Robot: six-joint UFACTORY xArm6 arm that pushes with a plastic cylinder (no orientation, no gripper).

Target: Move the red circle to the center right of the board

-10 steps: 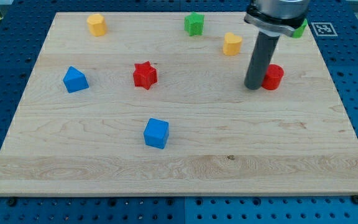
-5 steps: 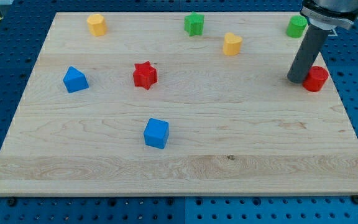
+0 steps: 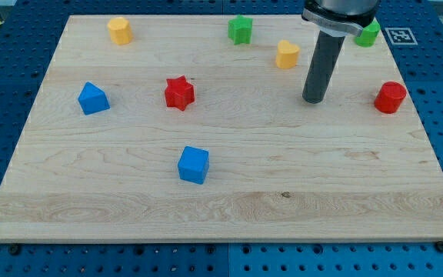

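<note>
A wooden board (image 3: 229, 192) on a blue pegboard table (image 3: 6, 92) carries eight small blocks. At the view's left sits a blue block (image 3: 93, 98) of angular shape, with a yellow block (image 3: 119, 30) above it near the top edge. Toward the middle stand a red star (image 3: 179, 92) and, lower down, a blue cube (image 3: 193, 165). A green star (image 3: 240, 29) rests at the top edge, a yellow heart-like block (image 3: 287, 55) just right of it. My tip (image 3: 313, 100) presses on bare wood below the heart, touching no block and holding nothing. A green block (image 3: 369, 34) peeks from behind the rod. The red circle (image 3: 390, 98) stands near the right edge, well apart from my tip.
</note>
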